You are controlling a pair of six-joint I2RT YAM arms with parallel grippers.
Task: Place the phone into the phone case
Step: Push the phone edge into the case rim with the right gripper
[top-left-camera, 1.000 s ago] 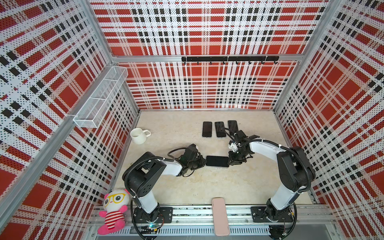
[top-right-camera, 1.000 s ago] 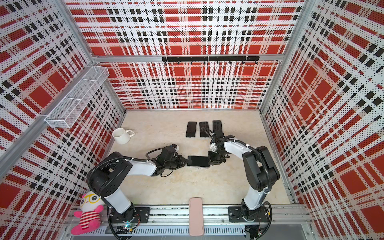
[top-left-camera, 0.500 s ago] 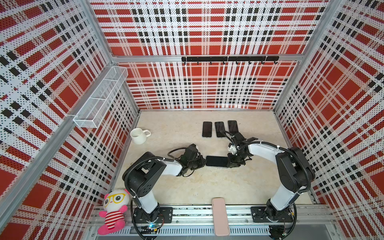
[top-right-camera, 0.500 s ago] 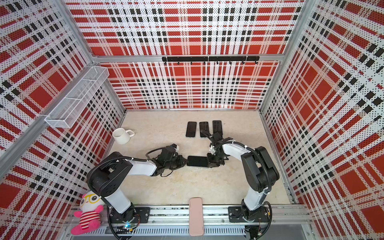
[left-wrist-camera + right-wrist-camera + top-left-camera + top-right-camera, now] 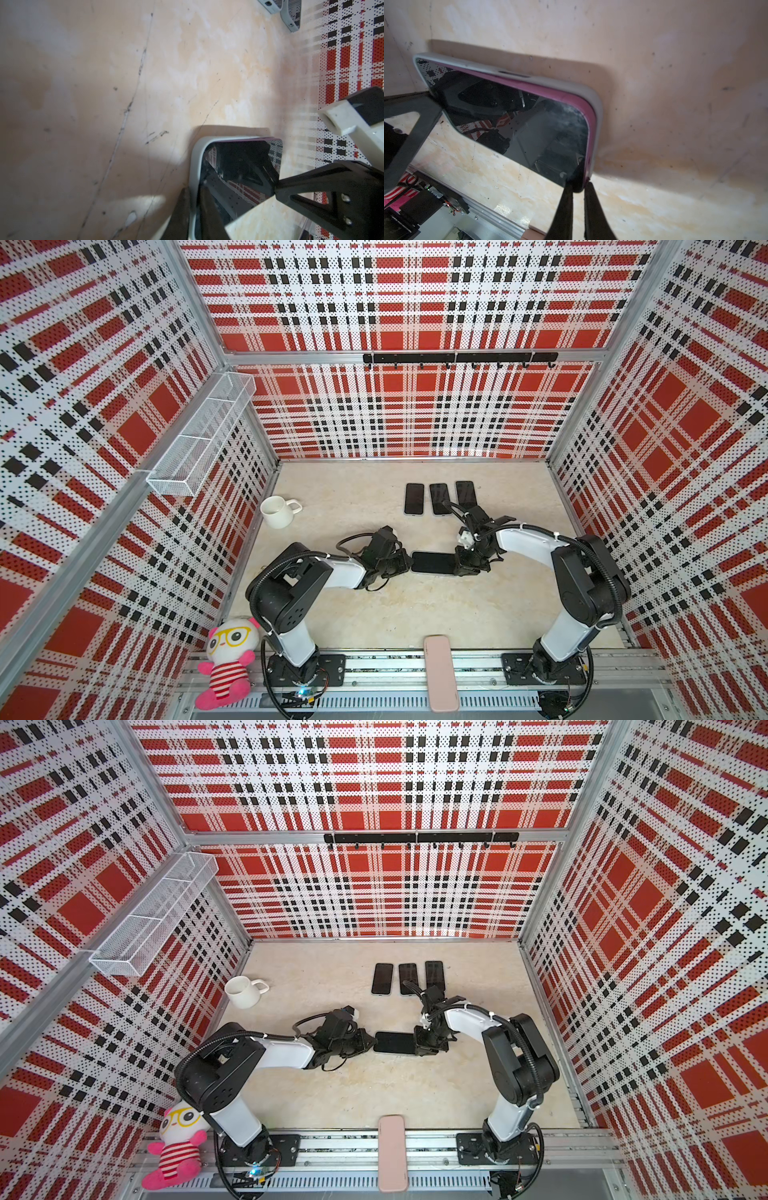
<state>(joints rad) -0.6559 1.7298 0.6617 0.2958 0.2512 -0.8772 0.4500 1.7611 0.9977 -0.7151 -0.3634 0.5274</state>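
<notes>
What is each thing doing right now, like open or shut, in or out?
phone: partly in, pink edge showing
phone case: lying flat, around phone
left gripper: shut on phone case
right gripper: shut on phone
mug: upright
back phones: flat, screens dark
plush toy: sitting up

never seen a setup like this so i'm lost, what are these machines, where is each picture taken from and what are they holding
These are two robot arms at a beige stone-look table. Two pictures look down on the whole scene from overhead; two are close-ups from cameras on the arms' wrists. In the middle lies a pink-edged black phone in a grey phone case. The left pincer is closed on one end, the right pincer on the other. Also there: three black phones in a row, a white ceramic mug, a flat pink slab on the front rail and a pink plush toy.
</notes>
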